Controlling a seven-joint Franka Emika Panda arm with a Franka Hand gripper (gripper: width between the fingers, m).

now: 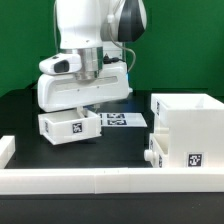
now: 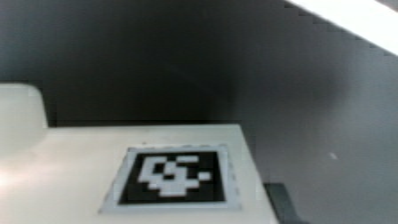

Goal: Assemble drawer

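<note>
A small white drawer tray [image 1: 70, 124] with a black-and-white tag on its side is held up in my gripper, just above the dark table. The hand is directly over it, very close to its top edge, and the fingers are partly visible below the hand. In the wrist view a white tagged face of the tray [image 2: 173, 175] fills the lower part, with one dark finger [image 2: 281, 203] right beside its edge. The other finger does not show. The large white cube housing [image 1: 190, 130] stands at the exterior view's right, with a tag and a small knob [image 1: 150, 157] at its lower left.
The marker board [image 1: 122, 119] lies flat on the table between the tray and the housing. A low white rail [image 1: 80, 182] edges the table's front and turns up at the exterior view's left. A white rounded shape [image 2: 16, 112] shows at the wrist view's edge.
</note>
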